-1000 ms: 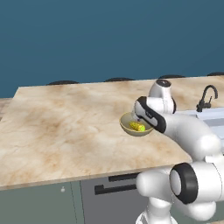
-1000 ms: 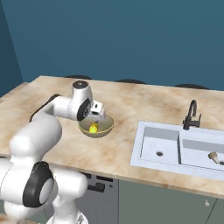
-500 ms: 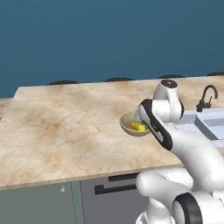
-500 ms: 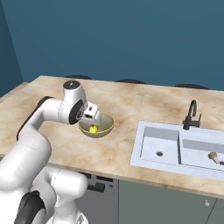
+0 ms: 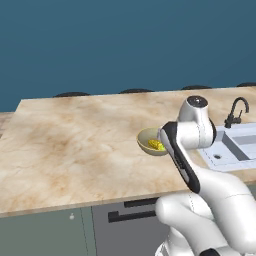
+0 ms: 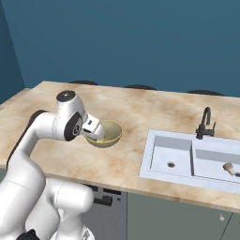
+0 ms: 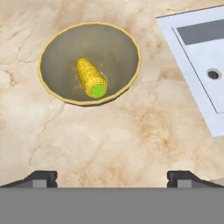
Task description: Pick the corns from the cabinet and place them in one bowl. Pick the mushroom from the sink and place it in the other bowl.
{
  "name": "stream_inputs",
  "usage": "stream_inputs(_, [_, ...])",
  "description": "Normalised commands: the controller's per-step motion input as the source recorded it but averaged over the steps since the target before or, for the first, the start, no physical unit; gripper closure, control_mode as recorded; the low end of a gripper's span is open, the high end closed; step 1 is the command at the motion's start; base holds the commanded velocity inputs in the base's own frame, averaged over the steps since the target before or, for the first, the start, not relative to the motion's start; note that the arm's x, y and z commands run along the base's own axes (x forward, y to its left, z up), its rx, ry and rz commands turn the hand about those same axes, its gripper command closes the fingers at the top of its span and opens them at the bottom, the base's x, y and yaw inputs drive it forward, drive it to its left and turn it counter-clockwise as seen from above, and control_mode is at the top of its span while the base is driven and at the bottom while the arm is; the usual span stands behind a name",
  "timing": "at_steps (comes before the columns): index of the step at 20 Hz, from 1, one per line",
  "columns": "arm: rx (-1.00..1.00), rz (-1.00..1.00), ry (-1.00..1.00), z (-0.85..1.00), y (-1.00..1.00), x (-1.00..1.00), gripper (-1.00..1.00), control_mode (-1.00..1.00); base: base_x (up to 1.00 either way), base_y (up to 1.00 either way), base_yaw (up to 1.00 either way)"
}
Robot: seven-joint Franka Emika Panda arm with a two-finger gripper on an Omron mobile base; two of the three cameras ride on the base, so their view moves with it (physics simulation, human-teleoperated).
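Left base view: the tan bowl [image 5: 151, 141] sits on the counter [image 5: 75, 145] beside the sink [image 5: 235, 145], one corn [image 5: 156, 145] inside.

Right base view: the mushroom [image 6: 228, 167] lies in the sink's far basin.

Hand view: the gripper [image 7: 112, 176] hangs spread and empty near the bowl; lift clear before swinging off for the next item.

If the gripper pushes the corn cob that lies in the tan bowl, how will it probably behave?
The corn cob is a short cylinder lying on its side, so it would probably roll rather than slide. The sloped wall of the tan bowl should send it back toward the middle. Its bumpy kernels likely give the fingers some grip, and it looks stiff, not floppy.
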Motion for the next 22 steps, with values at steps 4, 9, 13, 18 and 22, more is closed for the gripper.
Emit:
stream_inputs(4, [-0.05, -0.06, 0.0, 0.01, 0.01, -0.05, -1.0, -1.0, 0.0, 0.0, 0.0])
stream_inputs(9, [0.0, 0.0, 0.0, 0.0, 0.0, 0.0, -1.0, -1.0, 0.0, 0.0, 0.0])
stream_inputs(13, [0.0, 0.0, 0.0, 0.0, 0.0, 0.0, -1.0, -1.0, 0.0, 0.0, 0.0])
stream_inputs(18, [0.0, 0.0, 0.0, 0.0, 0.0, 0.0, -1.0, 1.0, -0.31, -0.04, -0.03])
stream_inputs(22, [0.0, 0.0, 0.0, 0.0, 0.0, 0.0, -1.0, 1.0, -0.6, -0.1, -0.09])
